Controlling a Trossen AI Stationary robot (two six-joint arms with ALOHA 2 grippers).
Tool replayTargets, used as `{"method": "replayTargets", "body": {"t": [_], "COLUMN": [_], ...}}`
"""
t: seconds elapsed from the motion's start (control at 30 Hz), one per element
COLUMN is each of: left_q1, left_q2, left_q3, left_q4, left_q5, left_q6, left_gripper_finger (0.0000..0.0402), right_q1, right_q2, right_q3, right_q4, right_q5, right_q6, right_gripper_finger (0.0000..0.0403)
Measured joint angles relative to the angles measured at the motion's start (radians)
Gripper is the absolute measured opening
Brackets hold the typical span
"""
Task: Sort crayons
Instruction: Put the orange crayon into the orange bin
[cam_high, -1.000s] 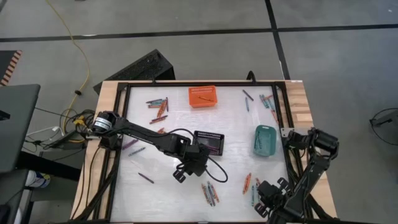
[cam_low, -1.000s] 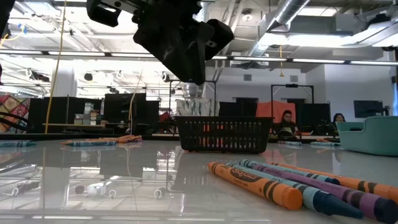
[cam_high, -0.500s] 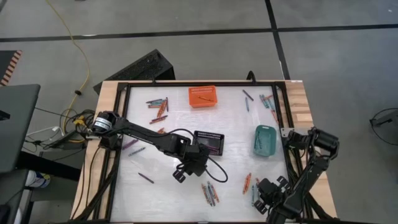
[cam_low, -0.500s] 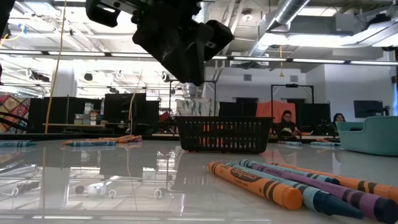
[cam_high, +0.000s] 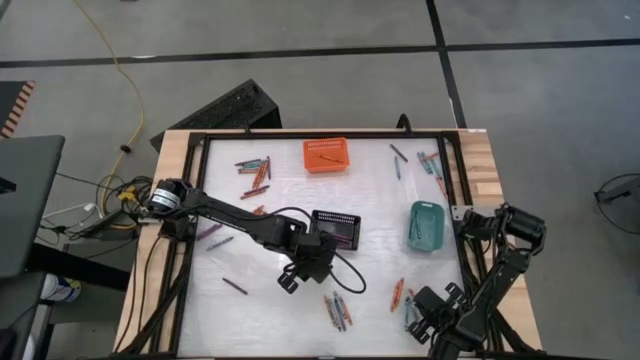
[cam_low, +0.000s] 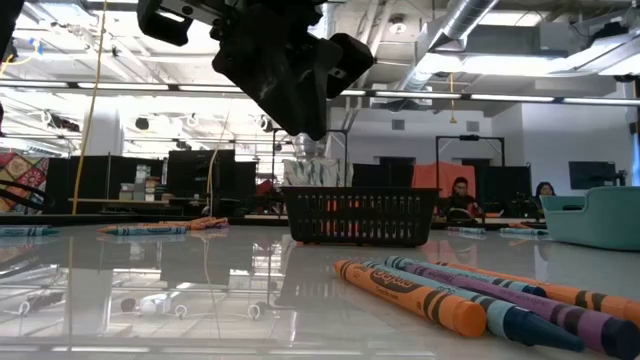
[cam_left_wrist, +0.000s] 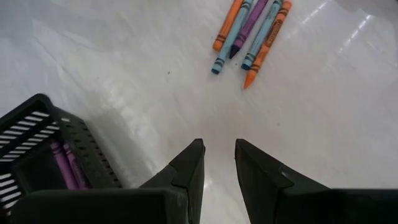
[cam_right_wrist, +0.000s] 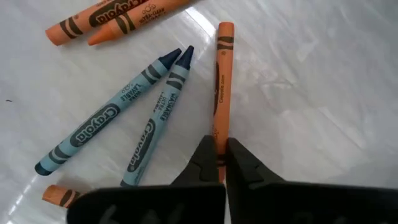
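- The right tool (cam_right_wrist: 221, 163) sat low near the 5 o'clock corner of the surface (cam_high: 280, 200), its two fingers pinched shut on the end of an orange crayon (cam_right_wrist: 221, 87) that lay flat on the white top.
- Just beside that crayon, toward 9 o'clock in the right wrist view, two blue crayons (cam_right_wrist: 124, 127) lay side by side, tips near each other.
- Two more orange crayons (cam_right_wrist: 109, 17) lay near the 11 o'clock edge of that same view, well apart from the fingers.
- The left tool (cam_left_wrist: 217, 163) hung above the middle of the surface with its fingers a little apart and nothing between them.
- A black basket (cam_high: 336, 229) stood just beside the left tool, with purple crayons (cam_left_wrist: 65, 167) inside it.
- A small cluster of orange, blue and purple crayons (cam_left_wrist: 250, 32) lay on the surface ahead of the left tool.
- From overhead, an orange basket (cam_high: 326, 155) stood near 12 o'clock with a crayon inside, and a teal basket (cam_high: 426, 225) stood toward 3 o'clock.
- More loose crayons (cam_high: 254, 170) lay scattered near 11 o'clock, another group (cam_high: 430, 165) near 1 o'clock, and one purple crayon (cam_high: 234, 286) lay alone near 7 o'clock.
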Motion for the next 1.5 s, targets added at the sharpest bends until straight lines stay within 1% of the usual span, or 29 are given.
{"method": "replayTargets", "body": {"t": [0.13,0.2,0.3,0.4,0.53,0.7,0.87,0.93,1.07,1.23,1.37,1.5], "left_q1": [0.0,0.0,0.0,0.0,0.014,0.057,0.111,0.13,0.167,0.213,0.233,0.239], "left_q2": [0.0,0.0,0.0,0.0,-0.016,-0.087,-0.186,-0.231,-0.345,-0.512,-0.654,-0.776], "left_q3": [0.0,0.0,0.0,0.0,0.0,0.0,-0.001,-0.02,-0.114,-0.283,-0.444,-0.59], "left_q4": [-0.008,-0.018,-0.033,-0.059,-0.081,-0.091,-0.13,-0.135,-0.144,-0.132,-0.074,-0.02], "left_q5": [-0.07,-0.092,-0.105,-0.138,-0.182,-0.199,-0.199,-0.205,-0.26,-0.296,-0.301,-0.302], "left_q6": [0.004,0.003,-0.004,-0.012,-0.031,-0.069,-0.089,-0.097,-0.117,-0.184,-0.251,-0.325], "left_gripper_finger": [0.0081,0.0081,0.0081,0.0081,0.0081,0.0081,0.0081,0.0081,0.008,0.008,0.008,0.008], "right_q1": [-0.01,-0.017,-0.026,-0.038,-0.056,-0.098,-0.175,-0.214,-0.301,-0.428,-0.551,-0.689], "right_q2": [-0.02,-0.036,-0.088,-0.123,-0.193,-0.279,-0.351,-0.376,-0.423,-0.482,-0.525,-0.549], "right_q3": [-0.001,-0.009,0.001,0.012,0.04,0.049,0.048,0.048,0.048,0.048,0.048,0.048], "right_q4": [-0.037,-0.111,-0.15,-0.24,-0.317,-0.39,-0.428,-0.426,-0.424,-0.374,-0.283,-0.154], "right_q5": [-0.023,-0.038,-0.035,-0.02,0.07,0.22,0.339,0.384,0.454,0.52,0.536,0.53], "right_q6": [0.013,0.019,0.018,0.002,-0.019,-0.068,-0.183,-0.247,-0.389,-0.608,-0.833,-1.078], "right_gripper_finger": [0.0003,0.0002,0.0002,0.0001,0.0001,0.0,0.0,0.0,0.0,0.0,0.0,0.0]}}
